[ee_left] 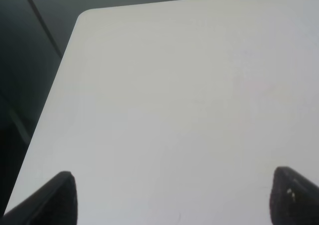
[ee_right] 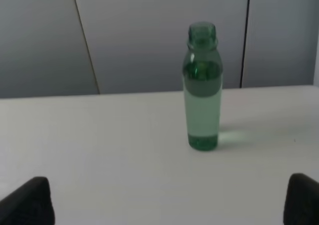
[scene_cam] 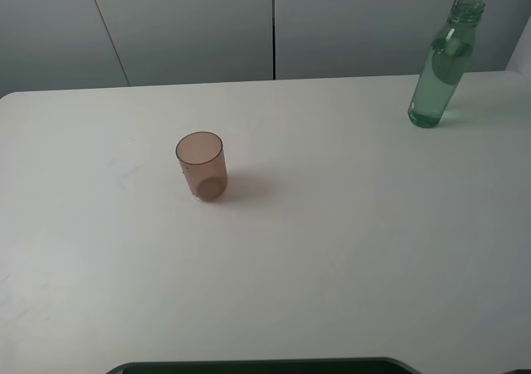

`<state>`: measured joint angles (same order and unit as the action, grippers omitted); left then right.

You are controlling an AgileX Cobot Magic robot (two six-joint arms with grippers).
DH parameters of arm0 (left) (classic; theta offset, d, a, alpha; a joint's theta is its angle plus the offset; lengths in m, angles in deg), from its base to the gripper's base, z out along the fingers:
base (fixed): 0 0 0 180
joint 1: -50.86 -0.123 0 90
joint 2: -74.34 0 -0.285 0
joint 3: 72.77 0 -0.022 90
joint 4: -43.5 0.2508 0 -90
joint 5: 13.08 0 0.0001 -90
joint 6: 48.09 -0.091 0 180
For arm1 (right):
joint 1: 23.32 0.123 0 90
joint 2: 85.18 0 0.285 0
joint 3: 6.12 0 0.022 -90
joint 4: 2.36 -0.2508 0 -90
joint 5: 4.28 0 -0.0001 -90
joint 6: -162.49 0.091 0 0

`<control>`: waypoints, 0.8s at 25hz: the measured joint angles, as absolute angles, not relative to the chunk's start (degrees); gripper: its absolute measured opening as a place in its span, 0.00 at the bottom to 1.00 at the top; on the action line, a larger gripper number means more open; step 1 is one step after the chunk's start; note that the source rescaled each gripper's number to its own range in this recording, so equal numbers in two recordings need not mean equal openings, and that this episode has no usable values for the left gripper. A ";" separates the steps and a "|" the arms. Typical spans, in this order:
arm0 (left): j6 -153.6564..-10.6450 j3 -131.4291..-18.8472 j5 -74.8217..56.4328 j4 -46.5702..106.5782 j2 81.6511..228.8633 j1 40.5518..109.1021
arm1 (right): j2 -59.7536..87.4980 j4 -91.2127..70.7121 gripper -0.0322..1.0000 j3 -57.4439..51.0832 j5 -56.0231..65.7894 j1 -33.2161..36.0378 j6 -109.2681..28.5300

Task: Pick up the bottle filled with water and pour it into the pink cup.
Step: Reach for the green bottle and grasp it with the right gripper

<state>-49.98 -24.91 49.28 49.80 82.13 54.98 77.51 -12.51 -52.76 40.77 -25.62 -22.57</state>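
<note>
In the high view, the bottle (scene_cam: 440, 75) was seen upright at the upper right of the counter (scene_cam: 348, 241), and the pink cup (scene_cam: 202, 167) left of centre. In the left wrist view, the left claw (ee_left: 172, 197) was spread wide and empty. In the right wrist view, the right claw (ee_right: 169, 200), also wide and empty, was best brought in level to the bottle's body. The bottle stood ahead of it at frame centre, not touched.

Soft, even light — faint shadows, wrist views slightly blurred.

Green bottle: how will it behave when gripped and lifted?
The bottle is tall, slim and mostly full, so likely heavy for its size and tippy if nudged high. Smooth clear wall probably slippery. No cap: tilting early would likely spill.
</note>
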 joint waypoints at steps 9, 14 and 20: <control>-49.98 -24.91 49.28 49.80 82.13 54.98 | 61.49 -14.90 1.00 -52.76 17.67 -25.62 -24.43; -49.98 -24.91 49.28 49.80 82.13 54.98 | 53.69 -8.99 1.00 -53.12 4.79 -24.57 -24.11; -49.98 -24.91 49.28 49.80 82.13 54.98 | 43.79 -5.97 1.00 -57.48 -12.65 -18.51 -21.23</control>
<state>-49.98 -24.91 49.28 49.80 82.13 54.98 43.79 -5.97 -57.48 -12.65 -18.51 -21.23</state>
